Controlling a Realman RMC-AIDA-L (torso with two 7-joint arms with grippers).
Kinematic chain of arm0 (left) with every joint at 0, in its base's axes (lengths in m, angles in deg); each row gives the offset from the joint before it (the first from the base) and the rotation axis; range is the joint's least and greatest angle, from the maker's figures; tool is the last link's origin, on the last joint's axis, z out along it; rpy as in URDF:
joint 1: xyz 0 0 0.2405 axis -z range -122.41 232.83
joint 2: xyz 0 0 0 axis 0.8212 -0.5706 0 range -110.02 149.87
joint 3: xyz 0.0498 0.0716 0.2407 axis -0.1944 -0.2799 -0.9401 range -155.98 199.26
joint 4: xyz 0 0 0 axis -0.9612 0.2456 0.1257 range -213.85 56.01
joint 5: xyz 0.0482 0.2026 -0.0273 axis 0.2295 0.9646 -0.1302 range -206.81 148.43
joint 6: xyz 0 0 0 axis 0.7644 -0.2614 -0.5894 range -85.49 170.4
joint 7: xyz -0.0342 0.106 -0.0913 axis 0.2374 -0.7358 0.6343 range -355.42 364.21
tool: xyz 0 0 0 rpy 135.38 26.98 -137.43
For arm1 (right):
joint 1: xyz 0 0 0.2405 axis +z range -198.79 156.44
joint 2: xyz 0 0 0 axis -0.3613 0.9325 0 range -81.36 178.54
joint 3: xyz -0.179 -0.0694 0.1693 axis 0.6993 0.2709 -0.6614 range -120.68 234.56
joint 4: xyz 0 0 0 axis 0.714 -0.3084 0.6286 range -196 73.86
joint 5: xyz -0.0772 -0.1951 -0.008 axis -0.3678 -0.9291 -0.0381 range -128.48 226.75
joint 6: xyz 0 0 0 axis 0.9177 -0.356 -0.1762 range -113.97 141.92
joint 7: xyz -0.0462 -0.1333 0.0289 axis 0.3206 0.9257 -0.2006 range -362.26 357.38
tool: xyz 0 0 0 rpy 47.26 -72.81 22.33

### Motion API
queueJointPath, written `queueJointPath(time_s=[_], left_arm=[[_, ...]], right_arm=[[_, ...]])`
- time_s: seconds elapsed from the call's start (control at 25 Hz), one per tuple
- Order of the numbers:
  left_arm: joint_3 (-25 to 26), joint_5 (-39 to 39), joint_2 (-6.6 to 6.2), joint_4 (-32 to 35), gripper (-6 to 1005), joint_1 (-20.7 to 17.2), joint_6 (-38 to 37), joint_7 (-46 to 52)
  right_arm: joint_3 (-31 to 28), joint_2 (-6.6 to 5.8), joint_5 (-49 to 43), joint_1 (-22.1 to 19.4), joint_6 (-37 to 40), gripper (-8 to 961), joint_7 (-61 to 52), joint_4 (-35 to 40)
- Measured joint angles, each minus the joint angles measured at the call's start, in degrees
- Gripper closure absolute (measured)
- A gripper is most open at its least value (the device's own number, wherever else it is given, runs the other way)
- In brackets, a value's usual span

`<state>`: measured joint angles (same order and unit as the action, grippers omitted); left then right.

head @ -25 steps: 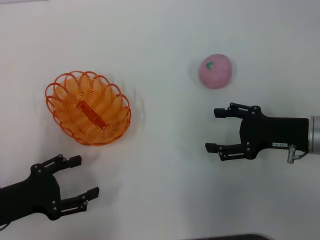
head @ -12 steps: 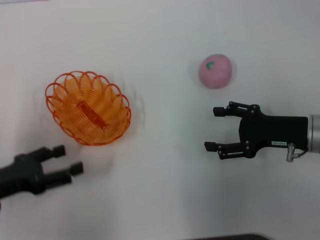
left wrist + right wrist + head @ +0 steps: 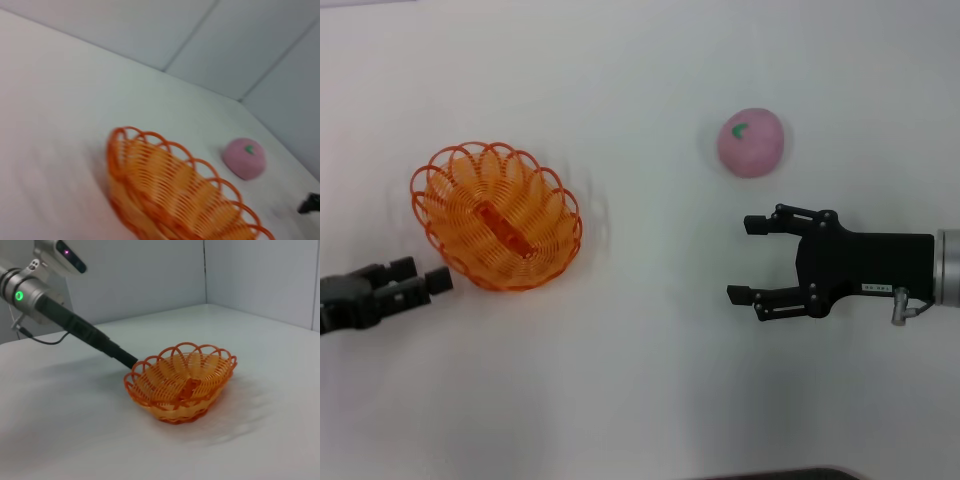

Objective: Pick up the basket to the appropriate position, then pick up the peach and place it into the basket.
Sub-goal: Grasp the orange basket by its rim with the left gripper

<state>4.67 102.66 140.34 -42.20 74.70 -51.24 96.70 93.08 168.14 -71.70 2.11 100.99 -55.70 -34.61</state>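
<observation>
White table point(image 3: 640, 350) — left gripper point(image 3: 425, 283), fingers open, sits just beside the basket point(image 3: 497, 215); right gripper point(image 3: 748, 260), spread wide, waits near the peach point(image 3: 751, 142).

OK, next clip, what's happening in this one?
A two-armed robot is starting a basket-and-peach job. The left claw, fingers wide apart, is at the near-left rim of the orange basket on the white table; no grip shows yet. The right claw hangs open just short of the pink peach, not touching it. The basket holds no peach.
</observation>
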Motion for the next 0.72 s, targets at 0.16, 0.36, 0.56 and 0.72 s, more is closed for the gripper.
queueJointPath(time_s=[0.16, 0.36, 0.56, 0.72], left_arm=[[-0.07, -0.03, -0.75, 0.2, 127, 1.89, 2.56, 2.71], [-1.11, 0.24, -1.81, 0.76, 127, 4.73, 6.76, 5.69], [-2.9, 0.56, -2.9, 1.51, 126, 7.63, 9.37, 9.35], [-6.16, 2.54, -3.38, 2.57, 126, 10.16, 12.12, 13.92]], right_arm=[[0.14, 0.01, -0.06, 0.19, -0.09, -3, 0.0, 0.0], [0.23, -0.01, -0.22, 0.64, -0.28, -4, 0.0, -0.28], [0.25, -0.02, -0.28, 0.78, -0.34, -4, 0.0, -0.4], [0.25, -0.03, -0.28, 0.77, -0.37, -3, 0.0, -0.38]])
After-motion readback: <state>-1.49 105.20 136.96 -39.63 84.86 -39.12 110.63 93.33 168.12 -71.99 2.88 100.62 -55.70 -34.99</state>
